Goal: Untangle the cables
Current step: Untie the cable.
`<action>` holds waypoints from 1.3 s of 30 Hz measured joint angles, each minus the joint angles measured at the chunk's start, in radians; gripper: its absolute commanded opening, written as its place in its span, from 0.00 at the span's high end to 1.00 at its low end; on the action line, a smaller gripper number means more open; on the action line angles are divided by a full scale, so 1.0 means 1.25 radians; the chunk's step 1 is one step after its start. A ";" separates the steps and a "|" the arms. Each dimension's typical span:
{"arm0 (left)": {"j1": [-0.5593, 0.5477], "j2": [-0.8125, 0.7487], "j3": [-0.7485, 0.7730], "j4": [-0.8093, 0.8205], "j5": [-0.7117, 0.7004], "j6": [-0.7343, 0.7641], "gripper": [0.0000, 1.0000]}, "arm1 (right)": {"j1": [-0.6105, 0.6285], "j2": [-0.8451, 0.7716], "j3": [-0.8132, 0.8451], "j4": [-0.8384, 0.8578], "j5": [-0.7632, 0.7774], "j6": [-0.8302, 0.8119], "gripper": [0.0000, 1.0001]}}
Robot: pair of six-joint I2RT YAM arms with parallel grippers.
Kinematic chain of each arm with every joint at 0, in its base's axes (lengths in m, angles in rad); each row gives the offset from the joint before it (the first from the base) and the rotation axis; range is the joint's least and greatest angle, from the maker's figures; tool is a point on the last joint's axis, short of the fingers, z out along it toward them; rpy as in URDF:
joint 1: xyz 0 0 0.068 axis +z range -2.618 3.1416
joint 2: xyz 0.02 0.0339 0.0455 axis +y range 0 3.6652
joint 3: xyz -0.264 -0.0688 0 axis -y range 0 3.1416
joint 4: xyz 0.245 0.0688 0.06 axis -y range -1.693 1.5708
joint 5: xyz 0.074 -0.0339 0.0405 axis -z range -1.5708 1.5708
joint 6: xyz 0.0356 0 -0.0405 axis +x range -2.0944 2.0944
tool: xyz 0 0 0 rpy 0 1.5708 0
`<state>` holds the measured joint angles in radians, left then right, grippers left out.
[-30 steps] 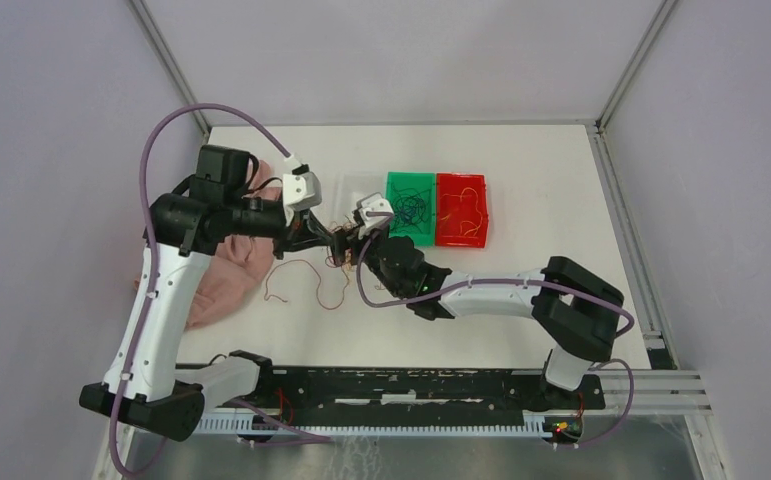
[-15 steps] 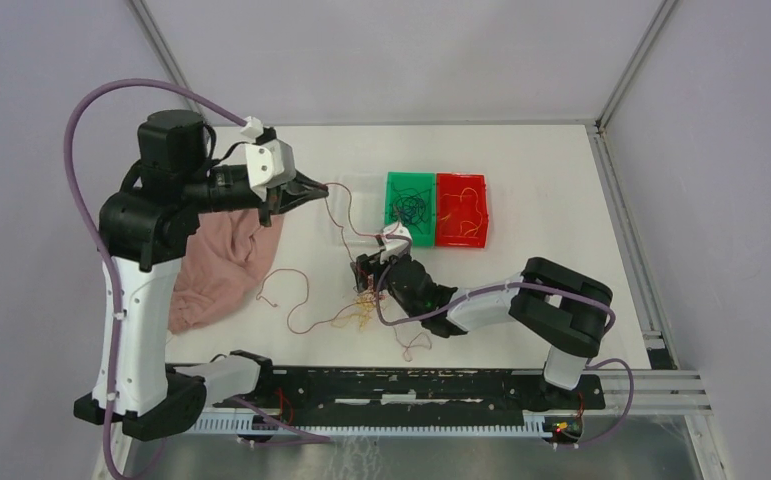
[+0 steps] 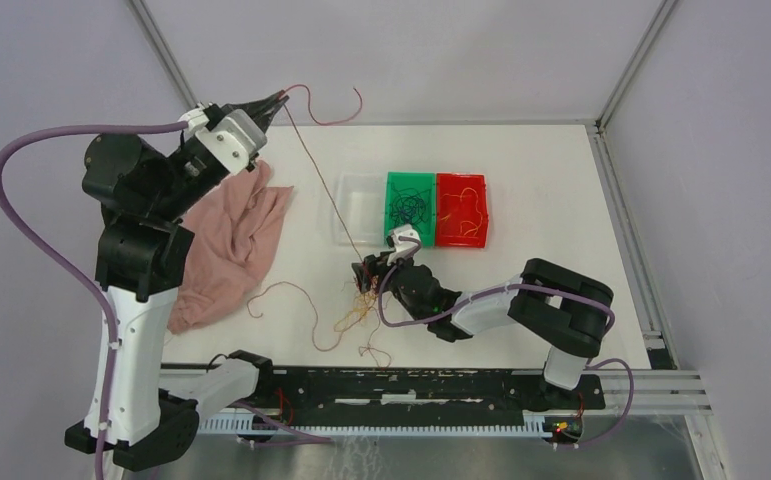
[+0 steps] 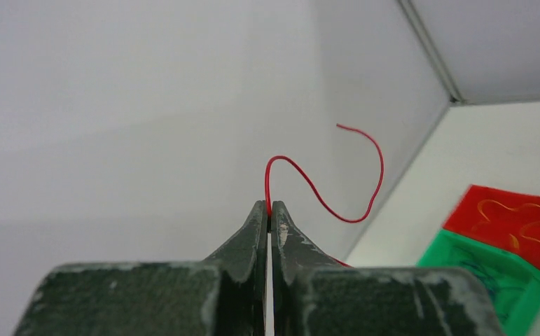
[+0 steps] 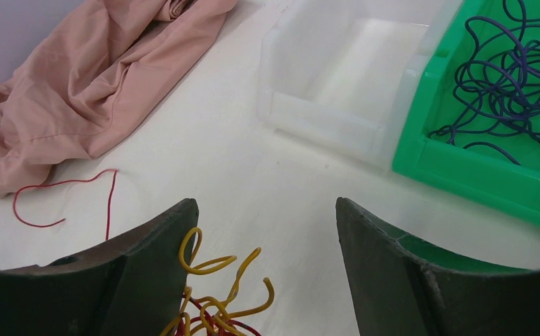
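High at the back left, my left gripper (image 3: 279,97) is shut on a thin red cable (image 3: 313,170). That cable runs taut down to a tangle of yellow and red cables (image 3: 361,305) on the table, and its free end curls past the fingertips (image 4: 355,221). My right gripper (image 3: 366,275) stands open over the tangle. The yellow loops (image 5: 218,308) lie between its fingers, against the left one (image 5: 148,259). Another stretch of red cable (image 3: 291,290) lies loose on the table to the left, also seen from the right wrist (image 5: 64,183).
A clear bin (image 3: 344,205), a green bin (image 3: 393,180) holding dark cables (image 5: 512,84) and a red bin (image 3: 461,178) with orange-yellow cables stand in a row mid-table. A pink cloth (image 3: 226,240) lies at the left. Walls close in behind.
My left arm has risen and swung to the back left, drawing the red cable out of the tangle. My right gripper has come down lower over the tangle.
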<state>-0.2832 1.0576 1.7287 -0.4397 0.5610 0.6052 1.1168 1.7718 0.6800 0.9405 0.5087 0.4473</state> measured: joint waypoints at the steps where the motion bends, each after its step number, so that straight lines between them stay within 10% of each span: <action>1: 0.000 -0.003 -0.012 0.039 -0.020 -0.002 0.97 | 0.000 -0.001 -0.003 -0.003 0.001 -0.001 0.22; 14: 0.000 0.041 0.077 0.495 -0.190 0.008 0.97 | 0.000 -0.010 -0.018 -0.019 0.020 0.001 0.18; 39: 0.000 0.386 0.683 0.768 -0.215 0.205 0.97 | -0.030 -0.017 -0.038 -0.091 0.093 0.022 0.15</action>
<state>-0.2832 1.5402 2.5820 0.5201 0.2928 0.8616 1.0790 1.7508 0.6331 0.8272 0.6250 0.4744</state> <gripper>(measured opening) 0.051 0.848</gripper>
